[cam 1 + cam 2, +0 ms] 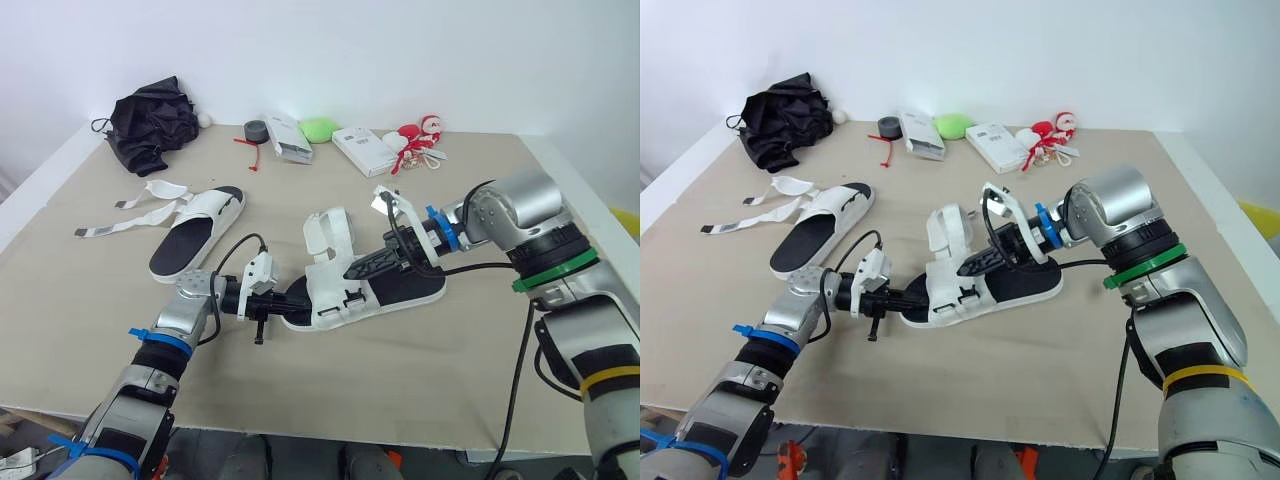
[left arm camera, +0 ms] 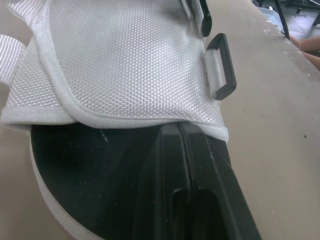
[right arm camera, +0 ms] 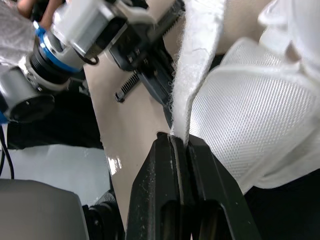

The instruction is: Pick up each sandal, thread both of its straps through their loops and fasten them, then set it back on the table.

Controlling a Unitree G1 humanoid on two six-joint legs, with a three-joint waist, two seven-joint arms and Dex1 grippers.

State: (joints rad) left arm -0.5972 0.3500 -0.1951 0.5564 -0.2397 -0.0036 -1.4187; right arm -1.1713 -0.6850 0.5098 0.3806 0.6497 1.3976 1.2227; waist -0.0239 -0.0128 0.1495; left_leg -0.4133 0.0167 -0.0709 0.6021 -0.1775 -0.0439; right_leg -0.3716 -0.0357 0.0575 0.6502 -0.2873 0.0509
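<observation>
A white-and-black sandal (image 1: 400, 288) lies mid-table with its white mesh upper (image 1: 328, 240) flapped open. My right gripper (image 1: 350, 271) reaches over it from the right and is shut on one of its white straps (image 3: 200, 60), which is pinched between the fingertips (image 3: 167, 150). My left gripper (image 1: 292, 297) is shut at the sandal's near end, its fingertips (image 2: 170, 150) lying on the black insole (image 2: 90, 170) just under the mesh edge. A black strap loop (image 2: 222, 67) sits on that mesh. The second sandal (image 1: 195, 232) rests at the left with its straps (image 1: 130, 222) undone and spread out.
Along the table's back lie a black cloth bundle (image 1: 152, 122), a tape roll (image 1: 255, 130), two white boxes (image 1: 287, 137) (image 1: 363, 150), a green lump (image 1: 318, 128) and a red-and-white toy (image 1: 420, 135). The table's front edge (image 1: 330, 428) runs close below the arms.
</observation>
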